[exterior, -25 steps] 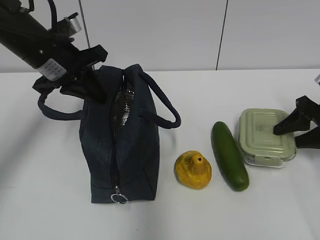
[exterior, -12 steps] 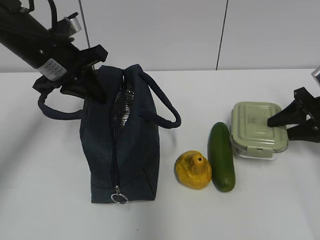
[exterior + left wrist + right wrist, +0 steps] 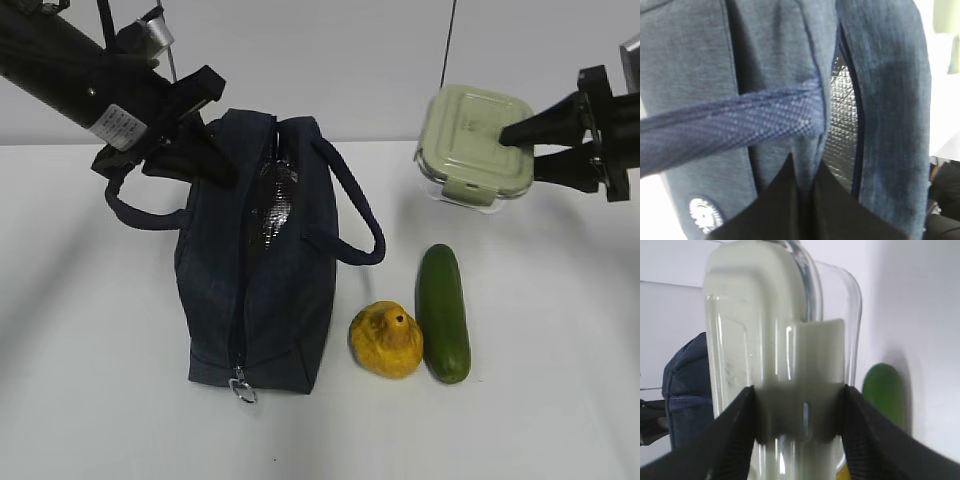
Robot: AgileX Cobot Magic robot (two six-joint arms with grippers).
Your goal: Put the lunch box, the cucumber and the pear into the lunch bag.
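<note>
R gripper [image 3: 510,142] is clamped on the lunch box [image 3: 472,146], holding it in the air, up-right of the lunch bag [image 3: 258,270]. L gripper [image 3: 805,182] is pinched shut on the bag's fabric at the far end, zip part open w/ foil lining showing. Cucumber [image 3: 443,311] and pear [image 3: 386,341] lie touching on the table [image 3: 560,400], just right of the bag.
</note>
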